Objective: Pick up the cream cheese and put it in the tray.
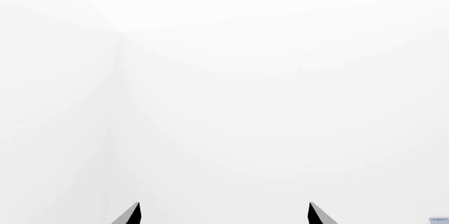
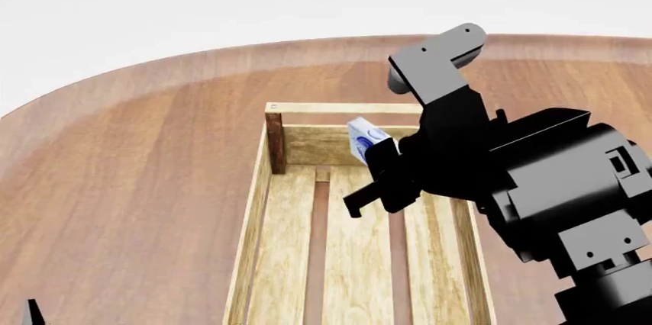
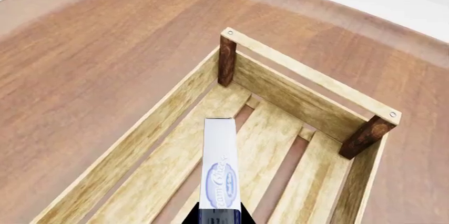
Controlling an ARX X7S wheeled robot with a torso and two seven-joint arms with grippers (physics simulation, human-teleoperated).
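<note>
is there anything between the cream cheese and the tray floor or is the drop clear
Nothing visible blocks it. The right gripper holds the cream cheese above the tray, near its far end. The slats under the box are bare in both the head view and the right wrist view.

My right arm reaches in from the right of the head view, its black wrist angled down and forward, and the right gripper is clamped on the cream cheese, holding the box on edge in the air. In the right wrist view the box juts straight out from between the fingers. My left gripper shows only two dark fingertips set well apart with nothing between them, and in the head view just a dark tip of it pokes up at the lower left corner.
</note>
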